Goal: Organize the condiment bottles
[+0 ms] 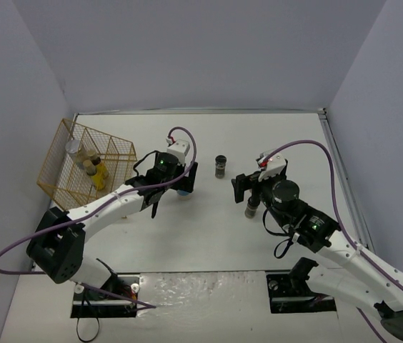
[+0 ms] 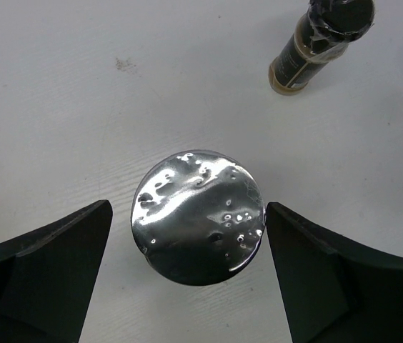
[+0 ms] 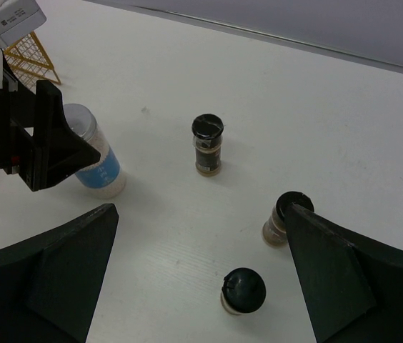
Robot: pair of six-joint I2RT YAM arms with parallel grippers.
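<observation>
Top view: the left hand (image 1: 181, 184) hovers over the blue-labelled jar (image 1: 185, 193), which stands on the table (image 1: 209, 236) apart from the gold wire rack (image 1: 119, 153) holding the yellow bottles (image 1: 99, 176). The right hand (image 1: 249, 191) hangs above a short dark jar (image 1: 251, 209). Left wrist view: the fingers are spread wide either side of the grey lid (image 2: 198, 216), gripping nothing. If they close off-centre, the jar could tip or skid towards the tall dark jar (image 2: 314, 44). Right wrist view: this hand is wide and empty too, with a black-lidded jar (image 3: 283, 218) just beside its right finger, so a careless drop could knock it over.
</observation>
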